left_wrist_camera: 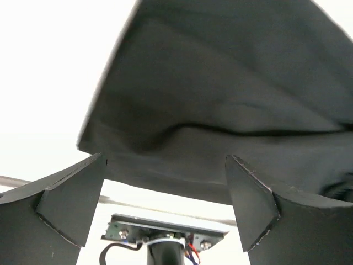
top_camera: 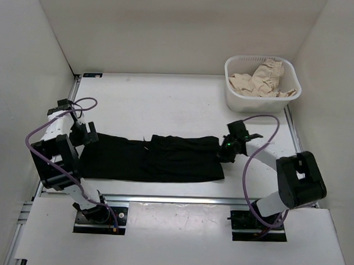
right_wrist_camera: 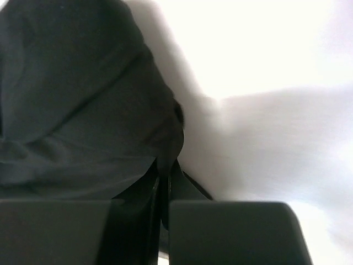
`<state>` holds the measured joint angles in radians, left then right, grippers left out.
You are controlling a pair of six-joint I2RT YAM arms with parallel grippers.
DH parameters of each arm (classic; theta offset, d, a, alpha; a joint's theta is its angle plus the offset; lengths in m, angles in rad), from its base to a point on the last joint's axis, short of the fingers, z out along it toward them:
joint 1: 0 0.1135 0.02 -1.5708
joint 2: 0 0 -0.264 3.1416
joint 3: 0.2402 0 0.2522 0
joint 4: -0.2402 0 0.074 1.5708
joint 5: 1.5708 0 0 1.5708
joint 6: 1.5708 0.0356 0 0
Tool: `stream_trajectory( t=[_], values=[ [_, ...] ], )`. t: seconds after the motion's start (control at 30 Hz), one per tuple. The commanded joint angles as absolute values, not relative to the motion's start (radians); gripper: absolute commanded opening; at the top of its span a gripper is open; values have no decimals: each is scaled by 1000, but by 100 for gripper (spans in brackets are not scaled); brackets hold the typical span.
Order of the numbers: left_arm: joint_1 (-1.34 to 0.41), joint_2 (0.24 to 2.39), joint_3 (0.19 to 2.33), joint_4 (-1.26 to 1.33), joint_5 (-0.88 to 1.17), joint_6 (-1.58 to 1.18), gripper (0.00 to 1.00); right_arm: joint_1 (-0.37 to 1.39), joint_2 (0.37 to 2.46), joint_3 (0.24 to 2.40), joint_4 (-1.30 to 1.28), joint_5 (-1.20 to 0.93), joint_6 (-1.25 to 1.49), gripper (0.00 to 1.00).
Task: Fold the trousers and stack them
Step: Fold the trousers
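The black trousers [top_camera: 153,158] lie flat in a long strip across the near half of the white table [top_camera: 160,103]. My left gripper [top_camera: 87,134] is at their left end, low over the table. In the left wrist view the left gripper [left_wrist_camera: 165,182] is open, its fingers [left_wrist_camera: 71,204] wide apart, with the trousers' edge [left_wrist_camera: 220,110] just beyond the tips. My right gripper [top_camera: 226,149] is at the trousers' right end. In the right wrist view the right gripper [right_wrist_camera: 165,185] is shut on a pinch of the black fabric [right_wrist_camera: 77,121].
A white basket [top_camera: 259,101] holding a beige ruffled cloth [top_camera: 265,77] stands at the back right. White walls enclose the table on three sides. A metal rail [top_camera: 174,199] runs along the near edge. The left arm's base [left_wrist_camera: 165,237] shows in the left wrist view.
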<state>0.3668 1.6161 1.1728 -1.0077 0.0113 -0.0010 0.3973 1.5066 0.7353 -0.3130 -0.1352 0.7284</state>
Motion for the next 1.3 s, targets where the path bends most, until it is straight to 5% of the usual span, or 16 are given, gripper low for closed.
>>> stream_trajectory(
  t=[0.0, 0.13, 0.3, 0.7, 1.1, 1.13, 1.23, 1.27],
  values=[
    [360, 1603, 1175, -977, 21, 0, 100, 231, 1354, 741, -556, -49, 704, 0],
    [351, 1637, 1218, -977, 58, 0, 100, 14, 1197, 897, -848, 121, 599, 0],
    [266, 1690, 1238, -977, 97, 0, 100, 17, 1198, 1175, -1080, 250, 480, 0],
    [109, 1790, 1265, -977, 156, 0, 100, 674, 1754, 1817, -1175, 80, 650, 0],
    [-137, 2031, 1350, -977, 469, 0, 100, 854, 2204, 2164, -1158, -147, 582, 0],
    [-137, 2051, 1350, -977, 450, 0, 96, 854, 2216, 2164, -1158, -176, 581, 0],
    [-127, 2100, 1350, -968, 407, 0, 58, 854, 2198, 2105, -1088, -221, 560, 0],
    [-127, 2111, 1350, -968, 407, 0, 52, 854, 2188, 2091, -1056, -247, 539, 0]
  ],
)
